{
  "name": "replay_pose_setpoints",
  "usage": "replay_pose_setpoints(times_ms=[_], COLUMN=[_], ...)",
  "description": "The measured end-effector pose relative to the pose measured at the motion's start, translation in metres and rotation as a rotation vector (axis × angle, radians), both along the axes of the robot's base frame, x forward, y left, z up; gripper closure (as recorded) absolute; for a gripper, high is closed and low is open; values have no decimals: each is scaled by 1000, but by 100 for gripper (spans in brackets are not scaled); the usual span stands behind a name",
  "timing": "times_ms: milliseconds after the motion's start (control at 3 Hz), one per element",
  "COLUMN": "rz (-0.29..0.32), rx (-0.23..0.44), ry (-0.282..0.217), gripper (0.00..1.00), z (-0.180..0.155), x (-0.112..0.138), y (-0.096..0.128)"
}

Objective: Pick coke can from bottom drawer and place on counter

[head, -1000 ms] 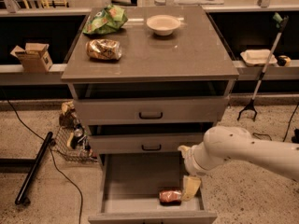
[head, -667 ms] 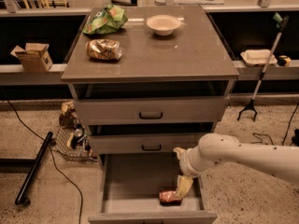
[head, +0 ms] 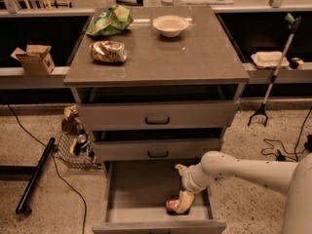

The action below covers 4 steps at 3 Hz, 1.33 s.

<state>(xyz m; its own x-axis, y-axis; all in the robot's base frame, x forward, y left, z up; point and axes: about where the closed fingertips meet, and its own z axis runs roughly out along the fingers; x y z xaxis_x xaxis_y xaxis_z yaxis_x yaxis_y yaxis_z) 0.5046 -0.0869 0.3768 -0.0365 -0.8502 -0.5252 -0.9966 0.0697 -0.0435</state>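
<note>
- Upper left of the frame: the green chip bag (head: 109,19) and gold snack bag (head: 108,51) crowd that side of the counter (head: 195,57). A set-down drifting that way could knock them.
- Lower centre: the bottom drawer (head: 136,189) stands open. The coke can (head: 171,206) lies on its side on the floor, near the front wall, so one nudge and it may roll off left.
- Just right of it: the gripper (head: 183,202) is down inside the drawer, against the can's right end. It is open, not clamped on the can, and a partial hold on a lying can could slip on the lift.
- Lower right: the arm (head: 243,169) reaches in under the middle drawer (head: 157,150). A straight rise could clip that front.
</note>
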Motion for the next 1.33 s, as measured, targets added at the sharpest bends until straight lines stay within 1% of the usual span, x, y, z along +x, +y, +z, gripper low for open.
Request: replay_pose_setpoints(times_ms=[333, 667, 1000, 1333], rz=[0, 11, 14, -1], rx=[0, -17, -28, -22], ry=[1, 11, 18, 29], gripper=[0, 0, 0, 0], z=[0, -31, -82, -130], x=[-1, 8, 23, 35], y=[0, 0, -7, -14])
